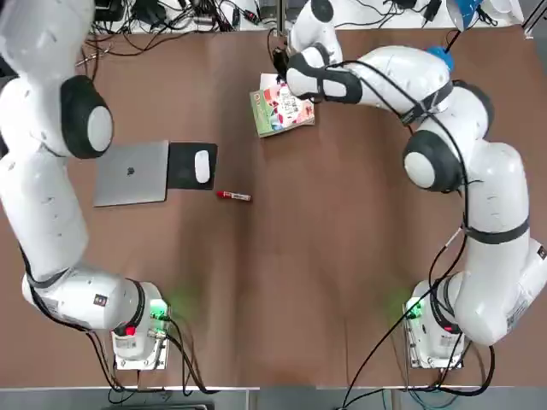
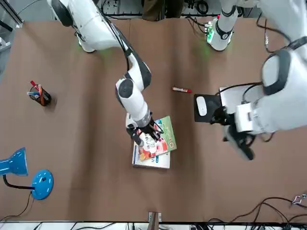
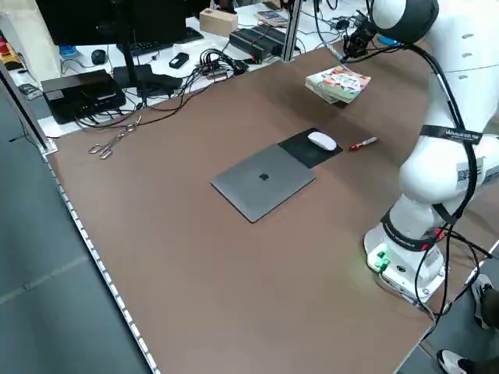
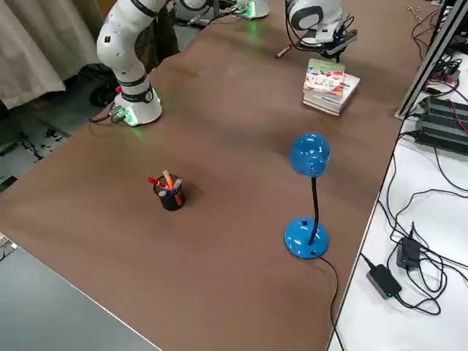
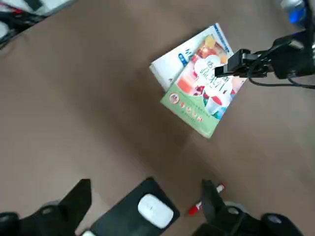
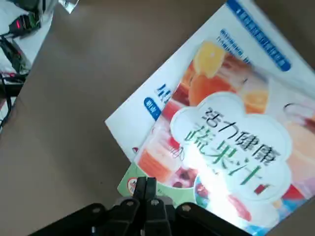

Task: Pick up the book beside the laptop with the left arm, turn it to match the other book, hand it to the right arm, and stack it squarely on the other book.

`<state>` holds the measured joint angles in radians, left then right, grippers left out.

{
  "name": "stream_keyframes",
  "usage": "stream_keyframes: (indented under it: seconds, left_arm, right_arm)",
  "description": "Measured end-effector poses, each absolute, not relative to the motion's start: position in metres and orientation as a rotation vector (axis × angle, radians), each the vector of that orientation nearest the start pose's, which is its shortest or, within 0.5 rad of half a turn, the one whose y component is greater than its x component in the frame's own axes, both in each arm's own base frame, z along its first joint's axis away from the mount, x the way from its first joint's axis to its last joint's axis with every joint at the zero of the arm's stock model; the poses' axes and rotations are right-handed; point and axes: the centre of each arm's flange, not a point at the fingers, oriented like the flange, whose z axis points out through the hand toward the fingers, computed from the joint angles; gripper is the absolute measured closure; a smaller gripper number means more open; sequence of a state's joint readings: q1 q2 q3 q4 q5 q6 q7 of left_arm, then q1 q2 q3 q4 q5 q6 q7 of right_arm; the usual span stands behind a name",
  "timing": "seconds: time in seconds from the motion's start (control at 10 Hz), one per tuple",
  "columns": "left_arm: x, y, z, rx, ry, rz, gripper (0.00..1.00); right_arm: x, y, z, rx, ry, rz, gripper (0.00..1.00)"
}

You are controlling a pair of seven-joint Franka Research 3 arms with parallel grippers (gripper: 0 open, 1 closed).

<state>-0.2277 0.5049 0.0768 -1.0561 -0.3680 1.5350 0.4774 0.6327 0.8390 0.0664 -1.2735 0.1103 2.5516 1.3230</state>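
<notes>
From overhead the right arm hides most of the stack; the front view shows more of it: the book (image 2: 159,139) lies on the other book (image 2: 152,159), twisted, its green end overhanging toward the laptop (image 1: 132,172). Its long axis runs diagonally across the white cover's. The right tool (image 2: 142,132) hovers above the colourful book, fingers pressed together with nothing between them. The left tool (image 5: 147,201) hangs open above the mouse (image 5: 155,210), away from the stack on the desk (image 1: 342,239).
</notes>
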Motion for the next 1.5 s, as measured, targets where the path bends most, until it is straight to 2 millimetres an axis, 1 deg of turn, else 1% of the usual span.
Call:
stream_keyframes:
  seconds: [0.1, 0.2, 0.3, 0.4, 0.5, 0.6, 0.7, 0.8, 0.9, 1.1, 1.2, 1.3, 1.5]
  left_arm:
    - [0.668, -0.137, 0.571, -3.267, 0.967, -0.001, 0.0]
    - [0.659, -0.126, 0.584, -3.251, 0.763, 0.04, 0.0]
    - [0.652, -0.12, 0.594, -3.231, 0.588, 0.065, 0.0]
    - [0.644, -0.115, 0.602, -3.211, 0.478, 0.075, 0.0]
    - [0.635, -0.107, 0.611, -3.2, 0.393, 0.076, 0.01]
    - [0.625, -0.093, 0.619, -3.198, 0.325, 0.073, 0.02]
    - [0.616, -0.074, 0.627, -3.204, 0.277, 0.068, 0.01]
    - [0.607, -0.056, 0.631, -3.212, 0.227, 0.071, 0.01]
    - [0.597, -0.044, 0.631, -3.219, 0.173, 0.076, 0.02]
    - [0.58, -0.034, 0.617, -3.222, 0.036, 0.101, 0.05]
    - [0.576, -0.033, 0.612, -3.209, -0.008, 0.111, 0.1]
    - [0.574, -0.033, 0.608, -3.198, -0.023, 0.117, 0.11]
    - [0.576, -0.033, 0.607, -3.201, -0.021, 0.094, 0.08]
  right_arm:
    - [0.613, 0.503, 0.281, -2.523, 0.96, -0.171, 0.98]
    - [0.614, 0.509, 0.265, -2.523, 0.955, -0.17, 0.98]
    - [0.612, 0.514, 0.251, -2.524, 0.949, -0.17, 0.98]
    - [0.611, 0.517, 0.242, -2.53, 0.947, -0.166, 0.98]
    - [0.612, 0.517, 0.234, -2.527, 0.948, -0.17, 0.98]
    - [0.613, 0.516, 0.226, -2.514, 0.948, -0.184, 0.98]
    - [0.614, 0.515, 0.216, -2.501, 0.948, -0.197, 0.98]
    - [0.614, 0.516, 0.215, -2.489, 0.946, -0.207, 0.98]
    - [0.615, 0.516, 0.215, -2.488, 0.946, -0.208, 0.98]
    - [0.616, 0.514, 0.213, -2.476, 0.945, -0.222, 0.98]
    - [0.618, 0.513, 0.212, -2.464, 0.945, -0.234, 0.98]
    - [0.62, 0.512, 0.211, -2.456, 0.946, -0.241, 0.98]
    - [0.626, 0.506, 0.211, -2.448, 0.958, -0.249, 0.98]
